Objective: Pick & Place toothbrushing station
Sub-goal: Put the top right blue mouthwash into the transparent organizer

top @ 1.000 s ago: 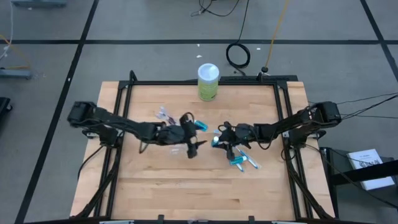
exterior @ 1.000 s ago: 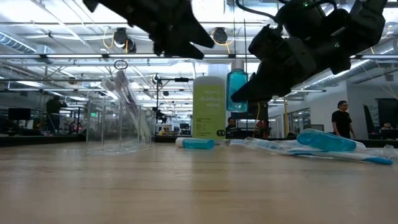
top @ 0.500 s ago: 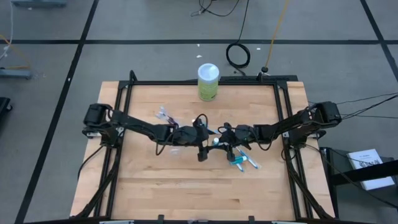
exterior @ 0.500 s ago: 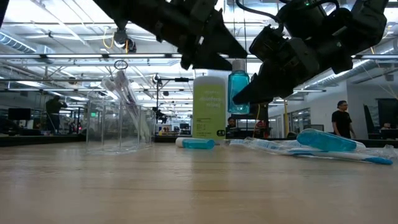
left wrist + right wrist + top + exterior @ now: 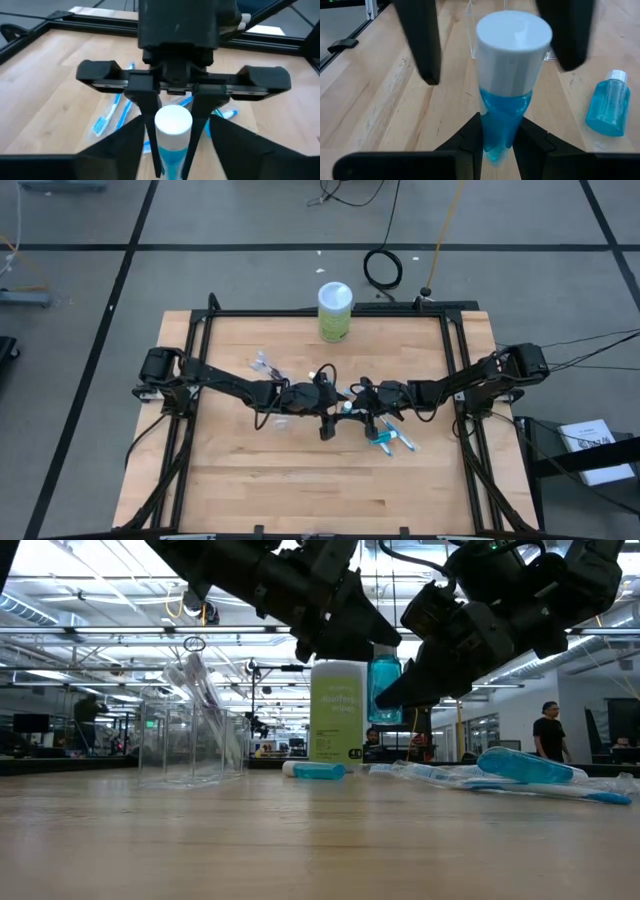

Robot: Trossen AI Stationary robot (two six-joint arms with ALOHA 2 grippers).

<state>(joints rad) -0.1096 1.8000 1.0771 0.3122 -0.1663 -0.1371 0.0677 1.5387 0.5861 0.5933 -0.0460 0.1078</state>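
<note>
While the right gripper [image 5: 501,135] is clamped on the lower end of a small blue bottle [image 5: 383,680], the left gripper [image 5: 327,410] hangs over the same bottle with its fingers spread wide. One finger stands on each side of the white cap, neither touching it.

- Location: the bottle is in the air above the table [image 5: 250,470], in front of the green canister [image 5: 335,312] and well apart from it. From table level it shows just beside the canister's right edge.
- Why held so: looks like a hand-off. The right grip is low on the bottle, so the cap end is free for the other arm. My guess is the left arm is the one to carry it, since the clear cup [image 5: 190,735] sits to the left of the canister, on that arm's side.
- Axis: long axis close to upright, cap on top, rounded base at the bottom. Any slight lean I cannot judge.
- Risk, as I read it: the left fingers must close squarely on the cap before the right lets go, or the bottle tips.

Remaining stock lies to the right of the canister and nearer the front: another blue bottle [image 5: 607,102] on its side, plus toothbrushes [image 5: 107,117] flat on the wood.
</note>
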